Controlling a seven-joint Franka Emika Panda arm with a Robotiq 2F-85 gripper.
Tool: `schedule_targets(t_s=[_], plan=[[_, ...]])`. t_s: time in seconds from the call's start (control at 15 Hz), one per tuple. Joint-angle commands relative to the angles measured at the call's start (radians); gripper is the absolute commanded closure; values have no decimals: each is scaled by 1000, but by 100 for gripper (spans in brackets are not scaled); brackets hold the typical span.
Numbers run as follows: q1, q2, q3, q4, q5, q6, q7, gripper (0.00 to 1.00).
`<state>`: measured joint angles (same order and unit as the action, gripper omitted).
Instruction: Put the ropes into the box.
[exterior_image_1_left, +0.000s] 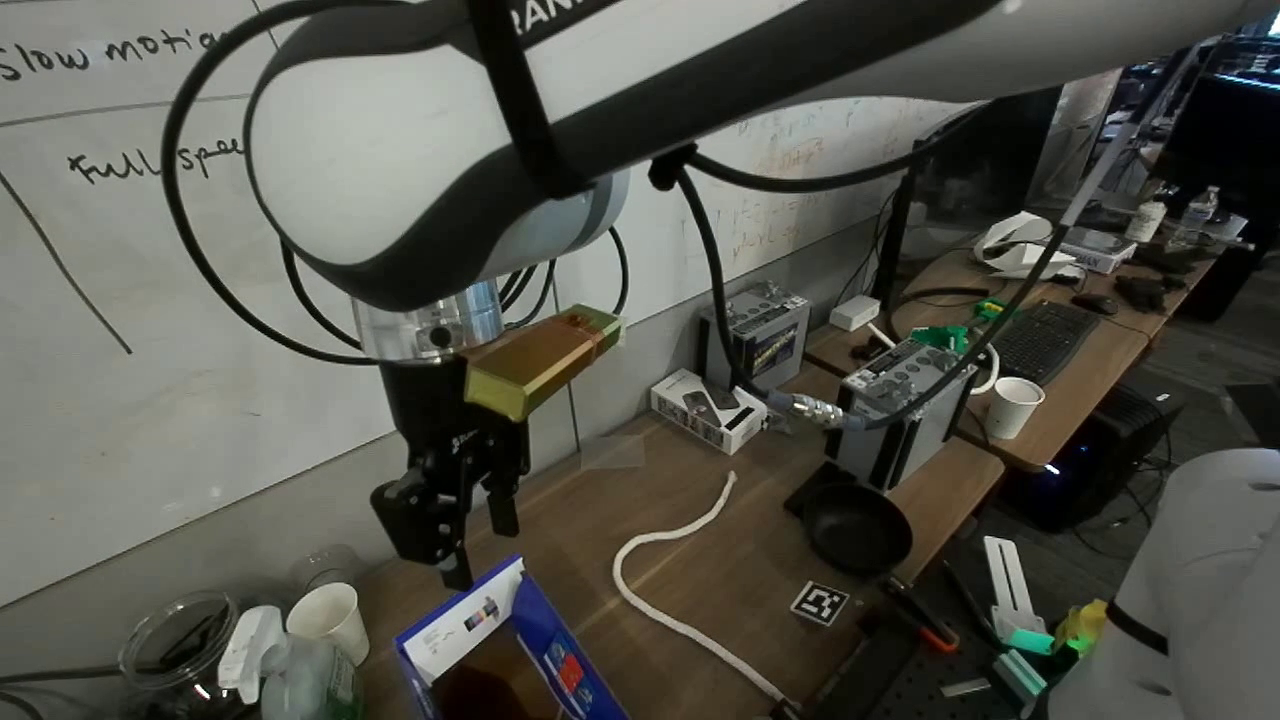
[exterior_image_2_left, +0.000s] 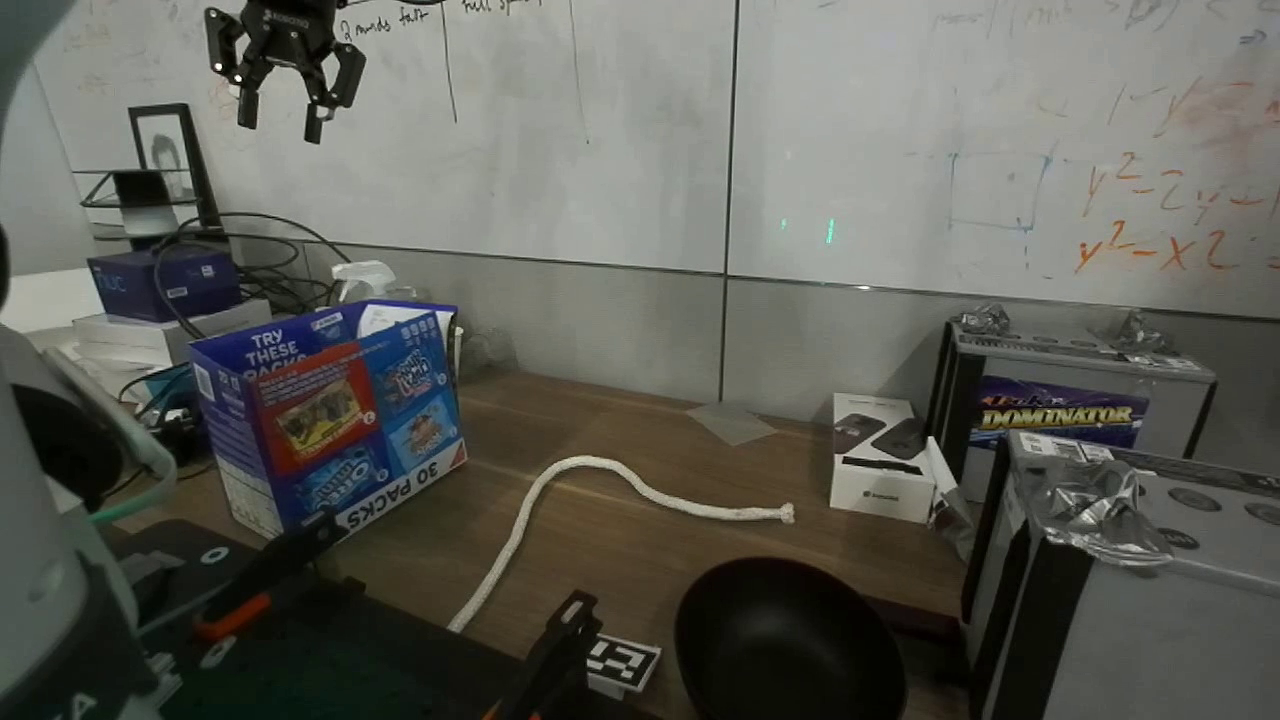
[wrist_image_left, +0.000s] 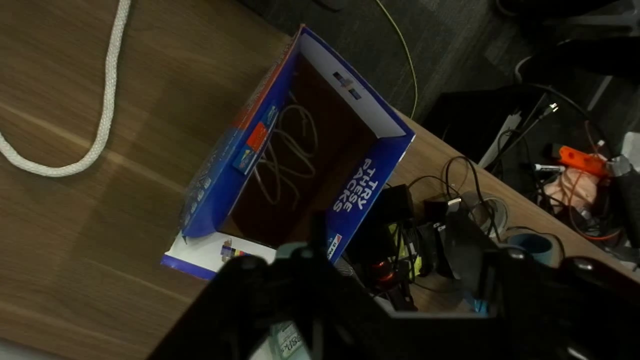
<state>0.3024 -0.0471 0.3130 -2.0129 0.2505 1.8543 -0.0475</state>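
Thin white cord (wrist_image_left: 294, 143) lies looped inside the blue cardboard box (exterior_image_2_left: 330, 420), so the black gripper (exterior_image_2_left: 281, 121), spread and empty, seems between drops and should next fetch the thick white rope (exterior_image_2_left: 592, 462) outside.

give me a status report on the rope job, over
Claw open, empty. Thin rope looped inside box; thick rope on table. Nothing seen blocking box's open top.

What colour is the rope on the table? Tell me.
The rope is white, with a fine woven texture; clearest in the wrist view.
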Motion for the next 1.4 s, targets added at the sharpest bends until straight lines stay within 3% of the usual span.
schedule_targets(t_s=[0.0, 0.27, 0.6, 1.07, 1.33], plan=[[-2, -17, -8, -5, 15, 17, -7, 3], [-31, -34, -39, -27, -38, 17, -28, 0], [-96, -59, -109, -115, -211, 86, -102, 0], [-180, -62, -197, -273, -344, 313, -156, 0], [-221, -18, -241, -347, -315, 432, -159, 0]])
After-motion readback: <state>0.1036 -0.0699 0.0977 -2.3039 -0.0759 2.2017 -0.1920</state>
